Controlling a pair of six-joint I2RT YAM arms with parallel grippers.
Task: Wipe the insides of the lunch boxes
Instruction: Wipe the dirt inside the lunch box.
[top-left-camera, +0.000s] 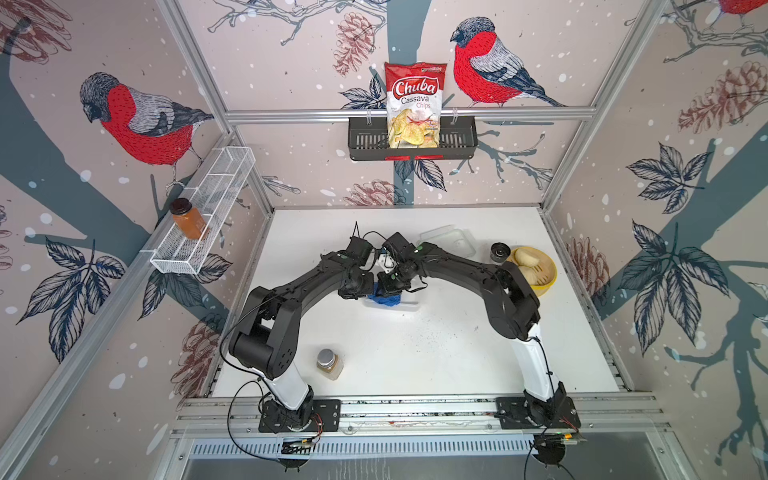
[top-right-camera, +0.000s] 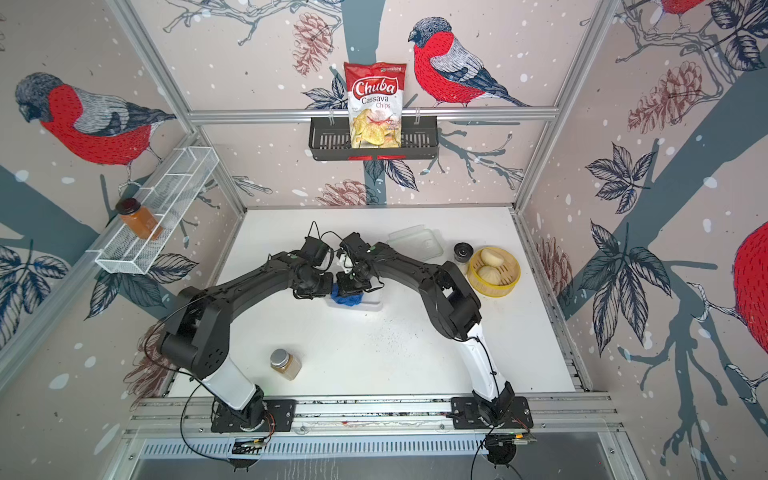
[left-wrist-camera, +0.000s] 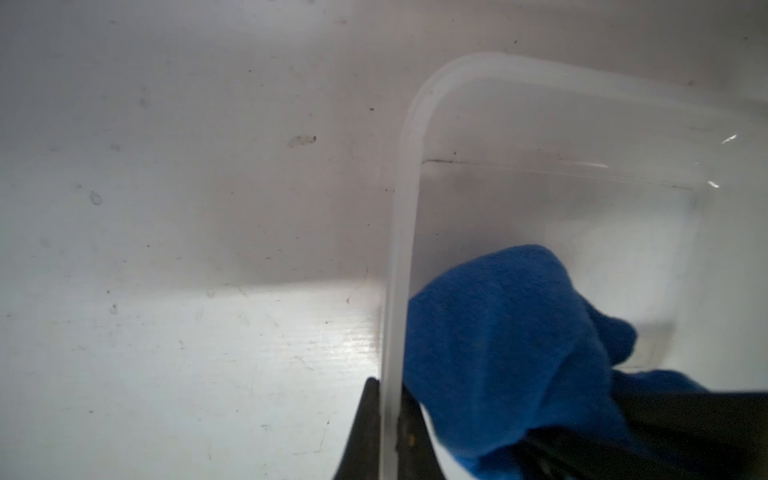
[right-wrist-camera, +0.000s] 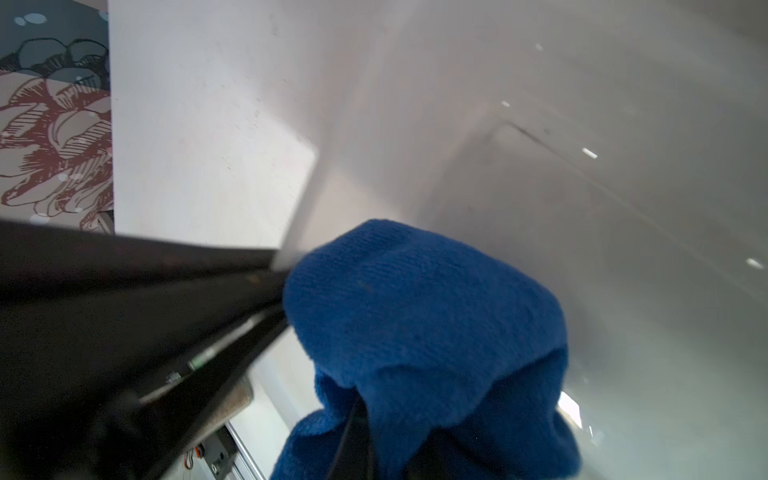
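Nearest the left wrist lens, shows the left gripper (left-wrist-camera: 388, 384) pinched thin onto a side wall of the lunch box (left-wrist-camera: 405, 166), one black finger outside, one inside. Shows a bunched blue cloth (left-wrist-camera: 498, 353) just within that wall, down in the box, and the white table (left-wrist-camera: 166, 249) outside it. From the right wrist, catches the right gripper (right-wrist-camera: 390, 453) clamped tight on the blue cloth (right-wrist-camera: 415, 311) (fingertips mostly buried in the folds), the wad sitting low inside the translucent lunch box (right-wrist-camera: 582, 187), just beside the wall held by the other arm's black fingers. In both top views, places the lunch box (top-left-camera: 409, 305) (top-right-camera: 372, 305) mid-table beneath the two wrists meeting over it, blue cloth (top-left-camera: 386, 300) (top-right-camera: 347, 297) at its left end. Finds a second clear lunch box standing farther back and to the right, apart from the first, near a small black round thing (top-left-camera: 500, 251) and a yellow steamer basket (top-left-camera: 544, 286) with buns (top-left-camera: 525, 257). Spots a spice jar (top-left-camera: 329, 363) standing near the front edge, well apart.
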